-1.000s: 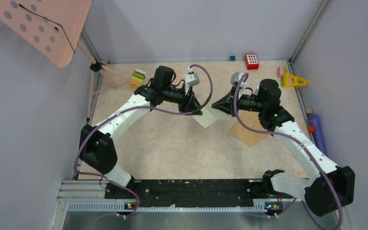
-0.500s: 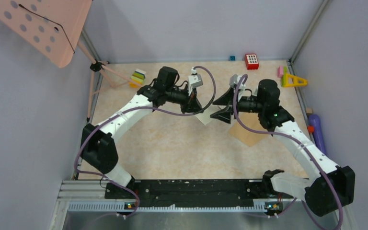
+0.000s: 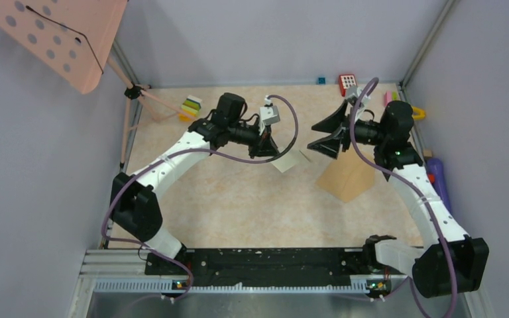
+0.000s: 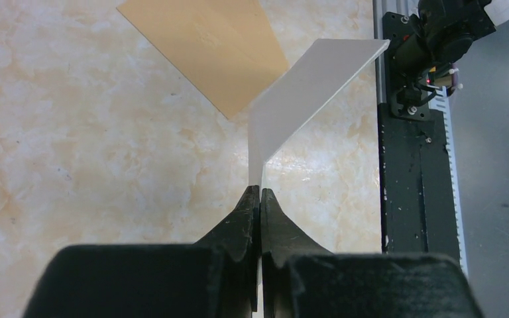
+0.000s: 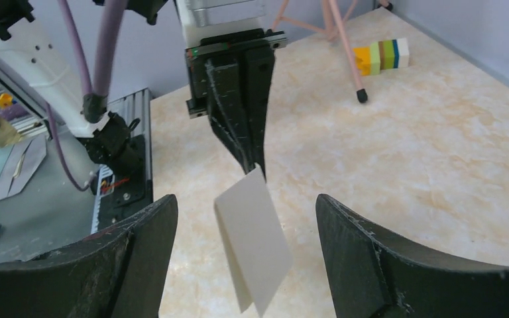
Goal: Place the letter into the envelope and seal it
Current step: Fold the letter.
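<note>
Now that the right claw (image 3: 313, 137) has parted and drawn back to the right, the letter (image 3: 288, 161) hangs above the surface (image 3: 238, 205) from the left claw (image 4: 260, 192) alone, clamped on its edge. The envelope (image 3: 348, 179) lies flat just right of it, so insertion is not yet begun.

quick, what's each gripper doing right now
left gripper: closed on the letter
right gripper: open, holding nothing

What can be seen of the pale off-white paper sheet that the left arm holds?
The pale off-white paper sheet is plain, thin and matt, apparently folded double. The left gripper pinches one corner in shut jaws, and the sheet stands out edgewise, bent, above the beige marbled table. Nothing else touches it.
</note>
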Robot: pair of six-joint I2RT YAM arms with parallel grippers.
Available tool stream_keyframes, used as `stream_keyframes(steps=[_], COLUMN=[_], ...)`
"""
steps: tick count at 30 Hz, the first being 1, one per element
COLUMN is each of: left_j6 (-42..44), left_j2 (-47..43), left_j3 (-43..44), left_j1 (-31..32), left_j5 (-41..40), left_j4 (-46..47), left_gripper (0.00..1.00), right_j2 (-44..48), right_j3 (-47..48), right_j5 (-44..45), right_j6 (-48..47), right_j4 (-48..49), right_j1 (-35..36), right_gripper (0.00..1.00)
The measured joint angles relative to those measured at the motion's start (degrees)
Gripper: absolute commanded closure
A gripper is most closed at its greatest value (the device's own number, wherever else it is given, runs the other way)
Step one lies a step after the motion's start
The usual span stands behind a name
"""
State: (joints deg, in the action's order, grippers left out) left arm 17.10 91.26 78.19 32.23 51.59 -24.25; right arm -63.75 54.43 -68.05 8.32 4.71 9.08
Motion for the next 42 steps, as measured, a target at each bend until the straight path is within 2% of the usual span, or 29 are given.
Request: stream_keyframes(steps=[4, 10, 20, 27, 37, 40, 42], left_j6=[1.6, 2.2, 2.2, 2.1, 1.9, 1.7, 1.6], left_j2=[-0.8, -1.4, -1.4, -1.4, -1.4, -1.4, -1.4], left_j3=[-0.1, -0.1, -0.1, -0.1, -0.1, -0.1, -0.1], left_j1=[0.0, 0.0, 0.0, 0.0, 0.0, 0.0, 0.0], left_j5=[1.3, 1.9, 2.2, 2.6, 4.5, 4.6, 4.8], left_j4=[-0.9, -1.1, -1.1, -1.1, -1.1, -1.1, -1.1], left_gripper=[1.0, 1.0, 1.0, 1.0, 1.0, 1.0, 1.0], right_j2=[-0.3, -1.8, -6.0, -8.1, -10.0, -10.4, -10.4], right_j3=[-0.2, -2.1, -3.4, -3.4, -3.4, -3.4, -3.4], right_j5=[2.0, 3.8, 2.7, 2.4, 2.4, 1.8, 0.9], right_j6=[3.1, 2.7, -5.4, -8.6, -9.4, -9.4, -9.3], right_j4=[3.4, 4.6, -2.3, -5.0, -5.0, -4.9, -4.6], right_j1=[-1.1, -0.7, 7.5, 9.0, 11.5, 11.7, 11.7], right_gripper=[0.3, 0.29, 0.29, 0.3, 0.44, 0.53, 0.62])
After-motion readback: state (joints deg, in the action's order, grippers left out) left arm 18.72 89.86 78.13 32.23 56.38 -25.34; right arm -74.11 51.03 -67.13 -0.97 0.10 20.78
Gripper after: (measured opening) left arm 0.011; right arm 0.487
